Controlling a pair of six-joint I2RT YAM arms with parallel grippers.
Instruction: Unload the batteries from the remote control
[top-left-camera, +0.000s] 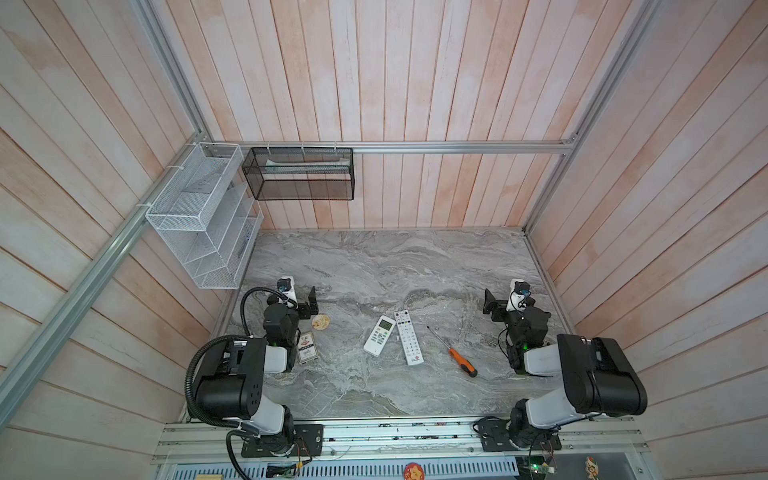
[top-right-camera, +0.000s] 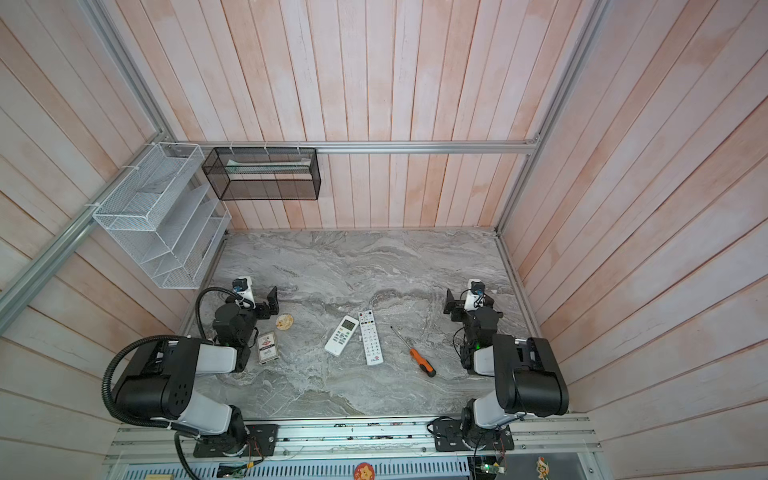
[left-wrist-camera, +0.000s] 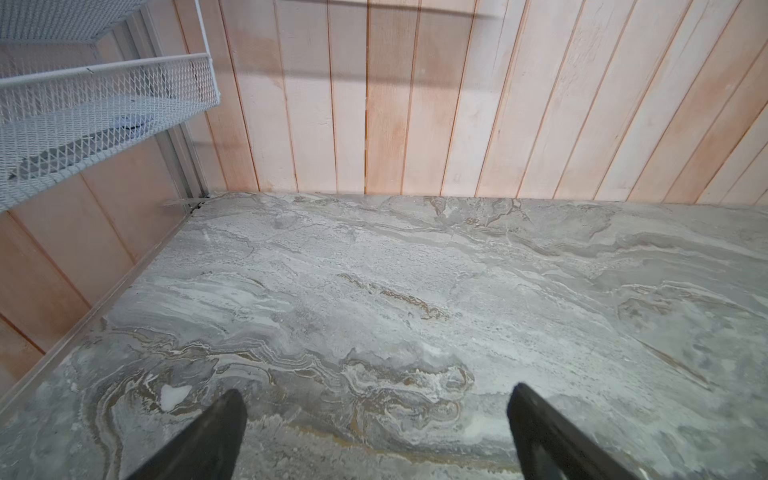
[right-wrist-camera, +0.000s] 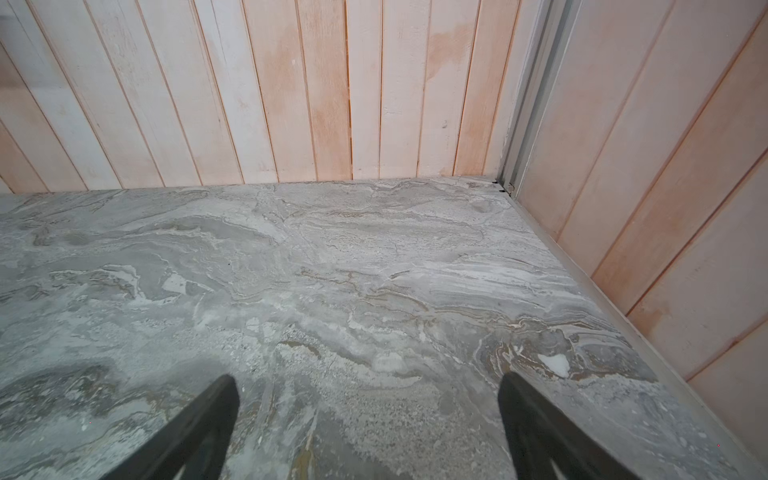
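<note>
Wide open and empty, the left hand (left-wrist-camera: 376, 399) and right hand (right-wrist-camera: 368, 390) flank the short remote (top-left-camera: 379, 336) and long remote (top-left-camera: 408, 337); the screwdriver (top-left-camera: 461, 360) lies nearer the right hand.

A: The top views?
B: High over the near edge, looking down and back; both top views hold the whole grey marbled tabletop (top-left-camera: 374, 266) (top-right-camera: 345, 266).
A: Wrist cameras?
B: Low, close over it, facing the pale plank back wall (left-wrist-camera: 415, 104) (right-wrist-camera: 291, 104); the left shares the white wire-mesh shelf (left-wrist-camera: 104, 95), at mid-left in both top views (top-left-camera: 195, 216) (top-right-camera: 158, 216).
</note>
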